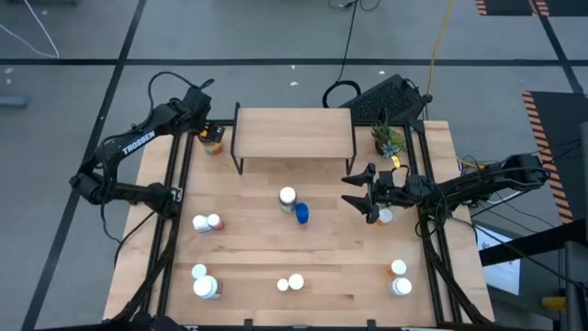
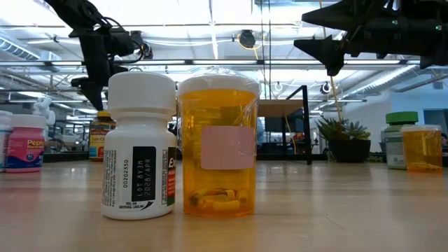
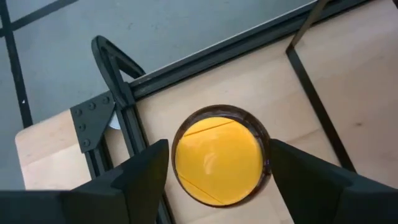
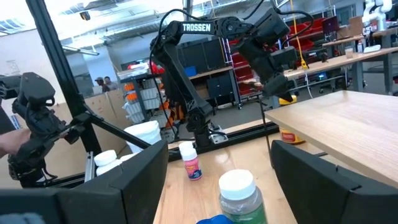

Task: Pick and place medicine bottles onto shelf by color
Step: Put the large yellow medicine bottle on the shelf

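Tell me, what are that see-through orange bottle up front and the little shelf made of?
The orange bottle looks like glossy translucent plastic: pills show through its wall, and light glints on it. The shelf seems a matte, grained light-wood board on thin dark legs, probably metal.

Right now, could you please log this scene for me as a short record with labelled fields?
left gripper: open, poised above the yellow-capped bottle at the table's far left corner, beside the shelf's left end
right gripper: open, raised above the table at right of centre, holding nothing
shelf: at the far edge, no bottles on it
centre of table: white-capped bottle with a blue bottle next to it
potted plant: right of the shelf
other bottles: scattered along the table's left, near and right sides
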{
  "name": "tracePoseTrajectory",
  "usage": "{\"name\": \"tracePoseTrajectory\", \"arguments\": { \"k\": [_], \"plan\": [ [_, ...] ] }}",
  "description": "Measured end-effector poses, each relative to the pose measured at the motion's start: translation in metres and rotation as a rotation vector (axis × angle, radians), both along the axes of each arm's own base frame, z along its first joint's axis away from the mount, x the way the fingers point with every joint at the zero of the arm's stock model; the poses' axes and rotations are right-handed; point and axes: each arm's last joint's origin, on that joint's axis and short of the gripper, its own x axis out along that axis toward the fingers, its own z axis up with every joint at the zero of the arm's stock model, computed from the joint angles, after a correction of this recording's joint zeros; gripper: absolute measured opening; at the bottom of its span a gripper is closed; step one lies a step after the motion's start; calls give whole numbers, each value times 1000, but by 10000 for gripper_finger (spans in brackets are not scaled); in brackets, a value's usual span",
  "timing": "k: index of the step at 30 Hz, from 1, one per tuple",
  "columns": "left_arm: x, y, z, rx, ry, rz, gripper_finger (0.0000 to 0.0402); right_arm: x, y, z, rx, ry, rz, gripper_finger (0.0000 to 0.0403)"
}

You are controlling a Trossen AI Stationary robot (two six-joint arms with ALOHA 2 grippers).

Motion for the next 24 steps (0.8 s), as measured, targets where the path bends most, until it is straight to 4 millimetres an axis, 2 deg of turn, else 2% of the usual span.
{"name": "tracePoseTrajectory", "arguments": {
  "k": [13, 24],
  "plan": [
    [-1, -1, -4, -7, 21, -27, 300, 0, 0, 0, 4, -1, 1, 281],
    [8, 8, -17, -24, 87, -22, 251, 0, 0, 0, 8, -1, 3, 281]
  ]
}}
